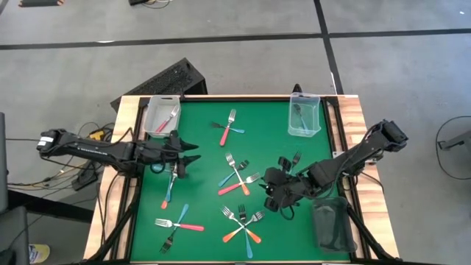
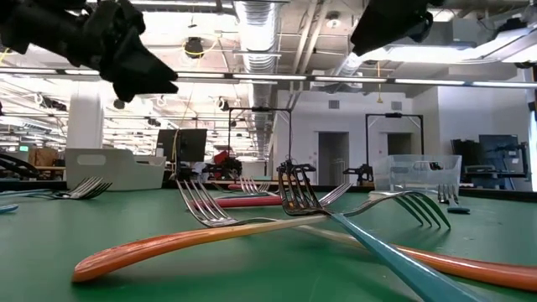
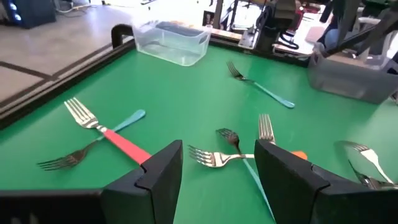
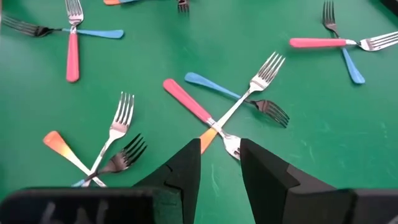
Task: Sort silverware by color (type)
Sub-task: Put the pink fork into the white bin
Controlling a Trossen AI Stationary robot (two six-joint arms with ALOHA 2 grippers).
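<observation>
Green mat [image 1: 206, 147]: five crossed fork clusters [image 1: 237, 177]; three bins [image 1: 304, 118]. Left gripper [image 1: 193, 153] at 9 o'clock, right gripper [image 1: 272, 193] at 4, both parted, empty.

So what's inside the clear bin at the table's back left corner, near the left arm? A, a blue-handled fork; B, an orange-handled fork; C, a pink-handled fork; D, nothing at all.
C: in the high view the clear bin beside the left arm holds a pink-handled fork lying slantwise inside it, with no orange or blue handle showing in that bin.
</observation>
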